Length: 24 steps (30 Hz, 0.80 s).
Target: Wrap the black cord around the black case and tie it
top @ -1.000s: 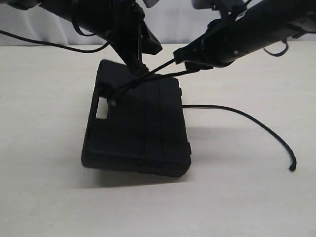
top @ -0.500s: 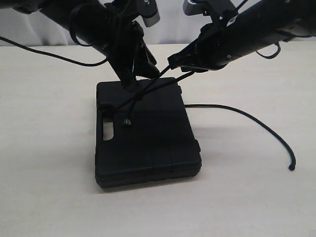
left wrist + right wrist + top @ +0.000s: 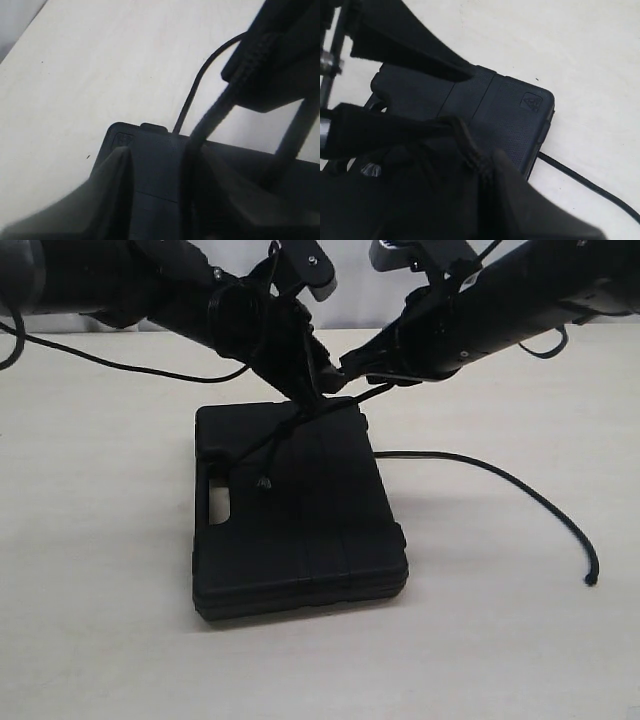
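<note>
Exterior view shows the black case lying flat on the pale table, with its handle slot on the side toward the left arm. Both arms reach down over the edge of the case farthest from this camera and meet there. The right gripper hovers just above the far right corner of the case, jaws closed on the black cord. In the right wrist view the braided strand runs straight into the pinched fingertips. From that grip one strand slants down across the face of the case toward the handle slot. It ends in a short frayed tip that rests on the case near the slot. The other part of the cord leaves the right side of the case, lies on the table in a long curve and ends well apart from the case. The left gripper sits just above the far edge of the case, close beside the right gripper. In the left wrist view its fingers stand apart, and the cord passes through the gap between them above the case. Neither finger visibly presses on the cord, so this gripper has hold of nothing I can make out.
</note>
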{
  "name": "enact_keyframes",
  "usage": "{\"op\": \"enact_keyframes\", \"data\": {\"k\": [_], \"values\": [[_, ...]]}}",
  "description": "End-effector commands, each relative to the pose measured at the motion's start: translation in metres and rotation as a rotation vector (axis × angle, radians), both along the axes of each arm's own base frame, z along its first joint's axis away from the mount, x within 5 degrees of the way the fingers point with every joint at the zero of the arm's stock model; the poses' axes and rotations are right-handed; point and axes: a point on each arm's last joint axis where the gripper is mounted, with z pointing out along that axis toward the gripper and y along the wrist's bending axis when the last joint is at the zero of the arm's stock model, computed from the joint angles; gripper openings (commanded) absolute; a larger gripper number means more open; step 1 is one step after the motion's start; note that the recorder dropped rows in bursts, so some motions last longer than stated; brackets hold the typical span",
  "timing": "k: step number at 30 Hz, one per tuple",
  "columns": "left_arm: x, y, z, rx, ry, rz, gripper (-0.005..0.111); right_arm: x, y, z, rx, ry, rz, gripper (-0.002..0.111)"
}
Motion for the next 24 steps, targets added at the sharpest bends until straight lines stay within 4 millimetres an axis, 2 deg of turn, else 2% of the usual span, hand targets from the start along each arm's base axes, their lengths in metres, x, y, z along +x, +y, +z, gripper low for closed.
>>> {"op": "enact_keyframes", "data": {"k": [1,2,3,7,9,13,17,21,24], "values": [[0.002,0.0,-0.003,0.0,-0.006,0.007,0.012,0.002,-0.002,0.004,-0.016,-0.053,0.014,0.01],[0.002,0.0,-0.003,0.005,-0.013,0.0,0.003,0.002,-0.002,0.004,-0.02,-0.05,0.019,0.019],[0.002,0.0,-0.003,0.005,-0.013,0.0,0.0,0.002,-0.002,0.004,-0.024,-0.048,0.026,0.024],[0.002,0.001,-0.005,0.029,-0.021,-0.017,0.0,-0.003,-0.007,0.012,-0.058,-0.062,0.027,0.053],[0.001,0.001,-0.005,0.044,-0.022,-0.032,0.0,-0.006,-0.014,0.022,-0.052,-0.075,-0.019,0.061],[-0.001,0.001,-0.007,0.059,-0.009,-0.057,0.0,-0.013,-0.046,0.046,-0.067,-0.099,-0.167,0.062],[-0.002,0.002,-0.007,0.071,-0.007,-0.07,0.0,-0.014,-0.088,0.048,-0.099,-0.02,-0.334,0.062],[-0.003,0.002,-0.004,0.067,-0.015,-0.069,0.0,-0.004,-0.123,0.018,-0.133,0.16,-0.44,0.062],[-0.003,0.002,0.0,0.061,-0.023,-0.067,0.0,0.005,-0.13,-0.013,-0.188,0.271,-0.424,0.062]]}}
